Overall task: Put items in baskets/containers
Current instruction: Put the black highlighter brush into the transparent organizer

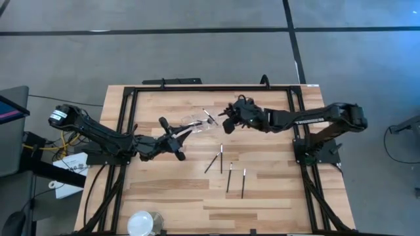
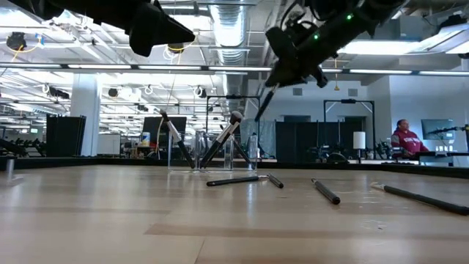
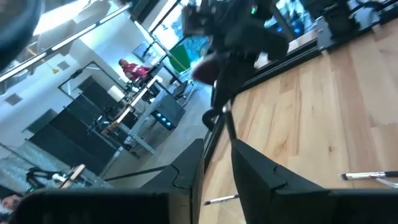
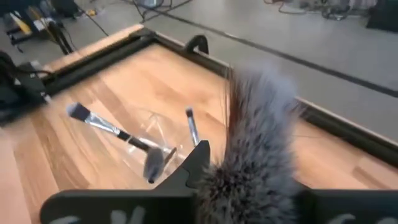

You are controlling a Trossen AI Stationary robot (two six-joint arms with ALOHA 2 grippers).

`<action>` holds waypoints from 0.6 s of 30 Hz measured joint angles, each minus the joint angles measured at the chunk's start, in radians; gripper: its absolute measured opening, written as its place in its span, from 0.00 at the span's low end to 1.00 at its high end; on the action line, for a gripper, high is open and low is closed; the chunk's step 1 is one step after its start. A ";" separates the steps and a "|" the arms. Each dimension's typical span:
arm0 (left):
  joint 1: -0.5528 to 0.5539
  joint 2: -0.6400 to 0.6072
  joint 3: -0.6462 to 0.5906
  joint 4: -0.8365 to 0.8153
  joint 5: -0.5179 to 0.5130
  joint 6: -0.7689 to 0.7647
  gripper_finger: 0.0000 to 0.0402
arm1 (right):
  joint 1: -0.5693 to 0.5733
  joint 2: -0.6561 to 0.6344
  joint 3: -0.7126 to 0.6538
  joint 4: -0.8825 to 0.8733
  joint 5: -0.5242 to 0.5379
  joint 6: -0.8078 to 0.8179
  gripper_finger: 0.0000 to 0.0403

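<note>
The clear container [image 1: 195,123] stands on the table at the far middle and holds three brushes, leaning in it heads up [image 4: 99,122] [image 2: 223,136]. Several more brushes [image 1: 228,172] lie flat on the wood nearer the middle [image 2: 326,192]. My right gripper [image 1: 230,115] hovers just right of the container and above it, shut on a fluffy-headed brush [image 4: 255,155]. My left gripper [image 1: 176,139] is open and empty, raised, just left of the container. My right gripper holds the brush near its fluffy head [image 4: 249,174], which hides the place of contact. The brush is lifted clear. Its thin dark handle [image 2: 264,103] hangs slanting down below the fingers toward the container.
A round white and clear object [image 1: 146,223] sits at the near edge, left of the middle. A black frame [image 1: 197,88] runs around the table top. A person in red [image 2: 404,138] sits far off in the room.
</note>
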 joint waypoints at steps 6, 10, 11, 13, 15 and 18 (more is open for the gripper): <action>0.001 0.000 0.001 0.001 0.086 -0.058 0.19 | 0.000 0.136 0.000 0.086 -0.018 -0.023 0.07; 0.011 0.000 0.001 0.000 0.135 -0.178 0.19 | -0.012 0.209 0.000 0.148 -0.016 -0.026 0.11; 0.015 0.000 0.001 -0.001 0.151 -0.210 0.19 | -0.019 0.217 0.000 0.149 -0.018 -0.027 0.12; 0.023 0.000 0.001 -0.005 0.184 -0.265 0.19 | -0.030 0.233 0.001 0.170 -0.018 -0.030 0.14; 0.029 0.000 0.001 -0.009 0.216 -0.313 0.19 | -0.039 0.240 0.000 0.163 -0.018 -0.032 0.16; 0.036 0.000 0.001 -0.022 0.297 -0.405 0.19 | -0.046 0.243 0.000 0.159 -0.018 -0.034 0.17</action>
